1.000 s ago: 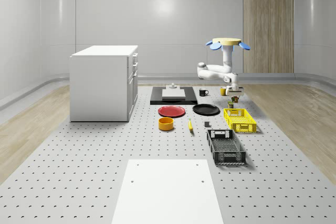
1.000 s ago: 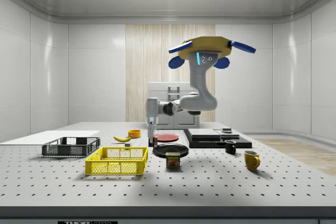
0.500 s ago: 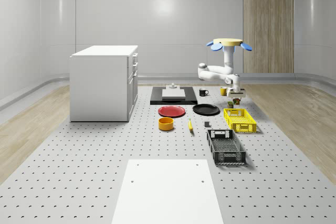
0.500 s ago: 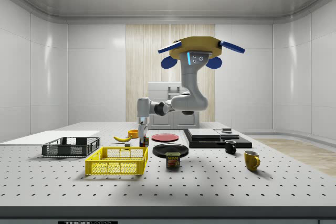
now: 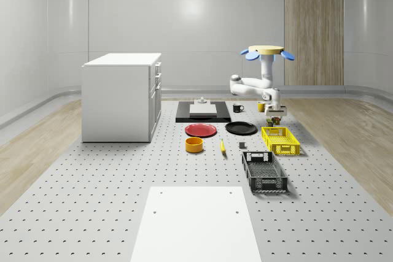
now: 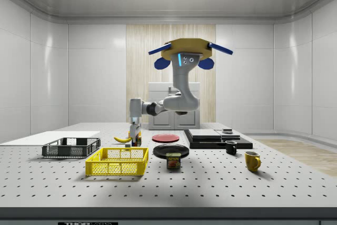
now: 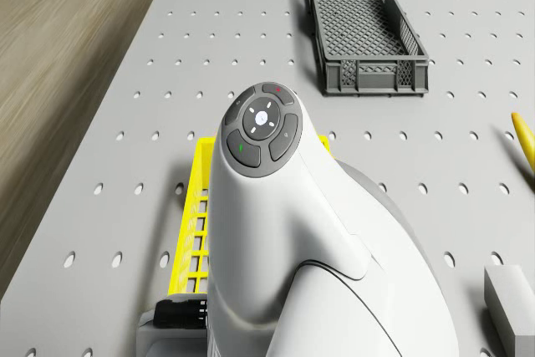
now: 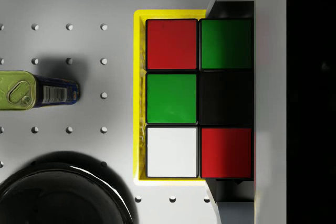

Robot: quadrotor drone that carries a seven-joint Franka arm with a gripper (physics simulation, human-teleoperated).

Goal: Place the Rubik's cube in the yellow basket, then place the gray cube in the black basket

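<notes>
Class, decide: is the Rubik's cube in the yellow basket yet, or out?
Out: the Rubik's cube hangs in the gripper above the yellow basket's end.

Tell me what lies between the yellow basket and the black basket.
In the whole-scene view, bare perforated table separates the yellow basket from the black basket. The drone view shows the same bare gap.

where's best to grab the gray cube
Probably from straight above, pinching two opposite flat side faces. The gray cube sits flat on the table, apart from the banana and the black basket, so its top and sides are open.
</notes>
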